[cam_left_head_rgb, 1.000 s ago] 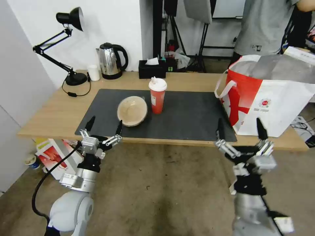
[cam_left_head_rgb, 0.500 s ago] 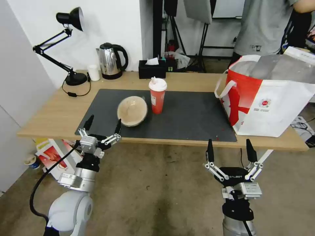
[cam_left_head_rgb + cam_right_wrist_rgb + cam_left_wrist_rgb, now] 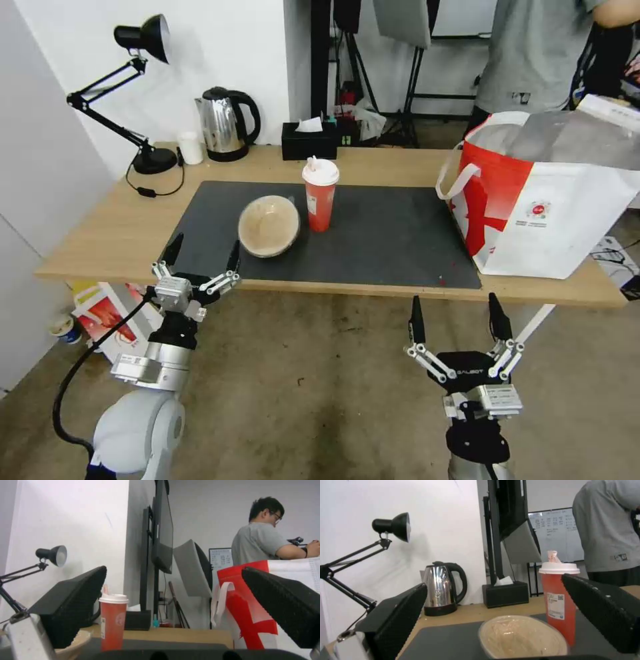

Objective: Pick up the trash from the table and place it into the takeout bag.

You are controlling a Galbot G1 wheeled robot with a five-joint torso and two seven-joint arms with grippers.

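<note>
We take the dark grey mat (image 3: pixel 320 230) on the table (image 3: pixel 100 233) as our landmark. On the mat, a little left of its middle, we see the tan shallow bowl (image 3: pixel 269 225) sitting upright on its base, and just beside it on the right the red paper cup (image 3: pixel 320 195) stands upright with its white lid on. At the mat's right end, partly over its edge, stands the takeout bag (image 3: pixel 553 200), mouth open and silvery lining showing. Our left gripper (image 3: pixel 200 257) hovers at the mat's near left corner, at the table's front edge, fingers spread wide with nothing between them. Our right gripper (image 3: pixel 457 319) hangs below and in front of the mat's near right corner, off the table, also wide open and empty.
</note>
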